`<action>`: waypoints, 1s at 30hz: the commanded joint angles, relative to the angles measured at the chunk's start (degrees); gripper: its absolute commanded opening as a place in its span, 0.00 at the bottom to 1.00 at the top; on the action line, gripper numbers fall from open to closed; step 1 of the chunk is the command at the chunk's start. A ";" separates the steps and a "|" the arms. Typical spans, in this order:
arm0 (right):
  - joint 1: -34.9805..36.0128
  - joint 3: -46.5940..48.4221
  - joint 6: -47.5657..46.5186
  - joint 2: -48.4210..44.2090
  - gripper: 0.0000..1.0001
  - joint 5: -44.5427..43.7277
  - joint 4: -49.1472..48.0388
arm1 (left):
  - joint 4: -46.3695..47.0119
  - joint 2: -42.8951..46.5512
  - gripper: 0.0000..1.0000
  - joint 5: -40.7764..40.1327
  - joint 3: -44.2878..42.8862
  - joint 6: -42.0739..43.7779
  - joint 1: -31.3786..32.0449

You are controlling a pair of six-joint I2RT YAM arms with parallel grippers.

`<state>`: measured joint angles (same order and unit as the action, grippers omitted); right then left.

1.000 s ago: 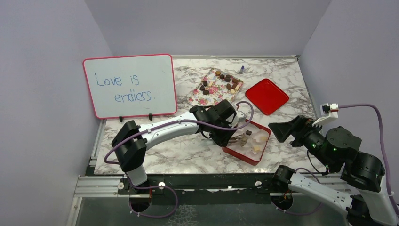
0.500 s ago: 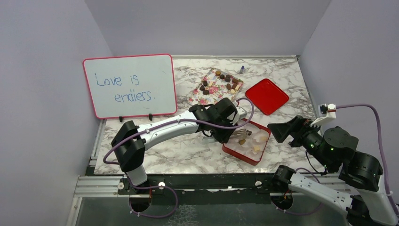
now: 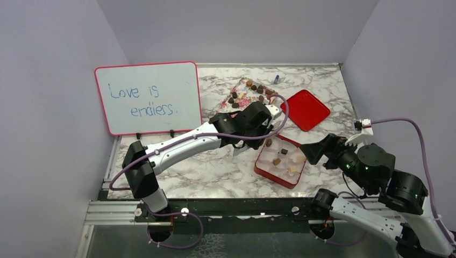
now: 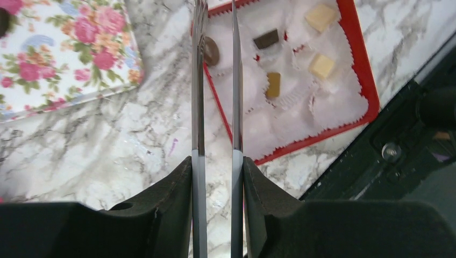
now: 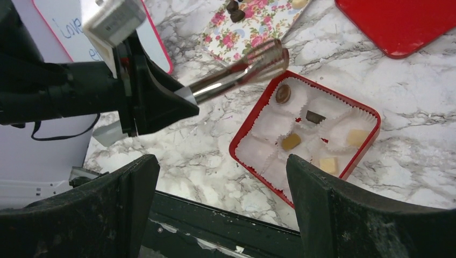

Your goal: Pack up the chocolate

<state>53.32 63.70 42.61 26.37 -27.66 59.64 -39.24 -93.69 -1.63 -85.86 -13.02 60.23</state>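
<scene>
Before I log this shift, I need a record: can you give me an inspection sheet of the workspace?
Surface: marble-pattern table.
Job's things: five chocolates in the red box; more on the floral tray.
Clutter: red lid, whiteboard, blue-capped object.
Grippers: left gripper slightly parted, tongs empty; right gripper open, empty.
Cables: purple cable on each arm.
Surroundings: plain lilac walls.

Marble-patterned surface (image 3: pixel 215 172) carries whiteboard (image 3: pixel 148 98), floral tray (image 3: pixel 243 97), red lid (image 3: pixel 305 109), red box (image 3: pixel 280 161), small blue-capped object (image 3: pixel 276 79).
</scene>
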 commanded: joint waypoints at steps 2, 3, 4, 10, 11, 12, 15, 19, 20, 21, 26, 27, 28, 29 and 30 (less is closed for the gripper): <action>0.40 -1.66 1.45 0.14 0.94 2.01 -1.58 | -0.92 0.07 0.35 -12.77 -4.99 -1.00 -0.90; 0.45 -2.08 1.50 -0.08 0.94 2.33 -1.80 | -1.75 -0.95 0.35 -14.15 -5.66 -1.03 -1.23; 0.47 -2.51 1.51 -0.23 0.94 2.67 -2.06 | -2.58 -2.02 0.35 -14.90 -6.56 -1.04 -1.64; 0.44 -1.88 0.39 0.91 0.94 2.85 -2.55 | -4.93 -6.10 0.35 -17.22 -9.63 -2.33 -6.40; 0.46 -1.56 0.45 1.49 0.94 2.76 -2.10 | -4.93 -6.58 0.35 -17.13 -9.81 -2.36 -7.92; 0.39 -1.41 0.37 2.06 0.94 3.65 -1.95 | -4.95 -7.06 0.35 -16.57 -10.15 -2.36 -9.31; 0.45 -1.62 -0.33 3.66 0.94 5.19 -2.08 | -4.88 -8.44 0.35 -14.43 -10.94 -2.50 -12.91; 0.42 -1.82 -0.48 4.63 0.94 5.46 -2.55 | -3.39 -8.46 0.36 -13.59 -10.69 -2.41 -16.48; 0.43 -1.89 -0.55 4.55 0.94 5.74 -2.94 | -2.93 -8.32 0.37 -13.13 -10.35 -2.52 -17.28; 0.45 -2.10 -0.70 4.42 0.94 6.08 -3.47 | -2.24 -8.11 0.38 -12.60 -9.72 -2.58 -18.33; 0.40 -4.03 -2.26 3.38 0.94 7.55 -5.75 | 1.38 -6.90 0.39 -9.41 -4.77 -2.76 -21.77; 0.46 -4.37 -2.39 3.11 0.94 7.71 -6.19 | 2.20 -6.68 0.39 -8.86 -3.74 -2.87 -22.15; 0.47 -4.50 -2.50 2.88 0.94 7.83 -6.60 | 3.13 -6.49 0.39 -7.90 -2.82 -2.89 -22.55; 0.45 -4.58 -2.57 2.77 0.94 7.94 -6.91 | 3.91 -6.36 0.40 -6.85 -2.21 -2.96 -22.93; 0.34 -4.43 -2.61 2.80 0.94 7.97 -6.96 | 4.58 -6.33 0.40 -6.13 -1.80 -3.04 -23.14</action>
<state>53.32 59.77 41.36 30.04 -21.30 56.01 -39.27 -102.76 -12.36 -89.78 -15.42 38.09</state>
